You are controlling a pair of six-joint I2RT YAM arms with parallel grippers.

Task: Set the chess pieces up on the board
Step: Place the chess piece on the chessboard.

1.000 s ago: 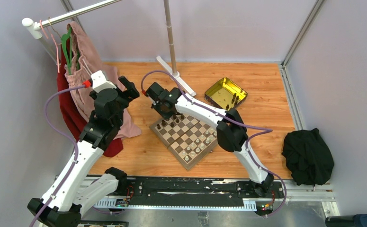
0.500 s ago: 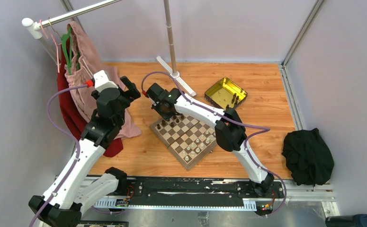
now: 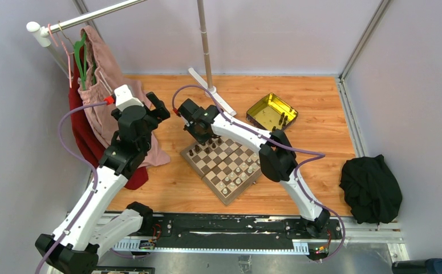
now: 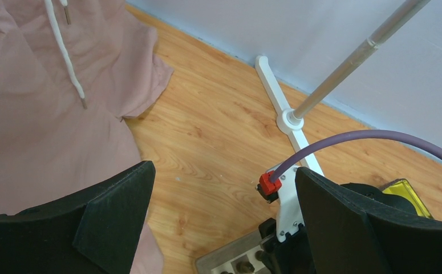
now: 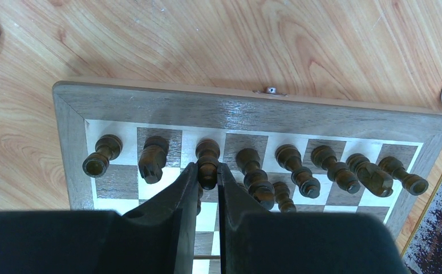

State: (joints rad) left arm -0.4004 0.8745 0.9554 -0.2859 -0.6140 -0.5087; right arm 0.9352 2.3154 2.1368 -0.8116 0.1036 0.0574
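R gripper (image 5: pixel 208 182) pinches a dark piece (image 5: pixel 207 155) in the board's (image 5: pixel 252 108) edge row, other pieces (image 5: pixel 247 165) close on both sides. Wood tabletop (image 5: pixel 150 45) runs past that edge. L gripper (image 4: pixel 221 171) is spread wide, off the board by the pink cloth (image 4: pixel 36 114).

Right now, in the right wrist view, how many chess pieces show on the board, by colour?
dark pieces: 11, eight in the board's edge row, three behind; the right gripper grips one
pale pieces: 0 in that view
total: 11 showing; the fingers may hide more
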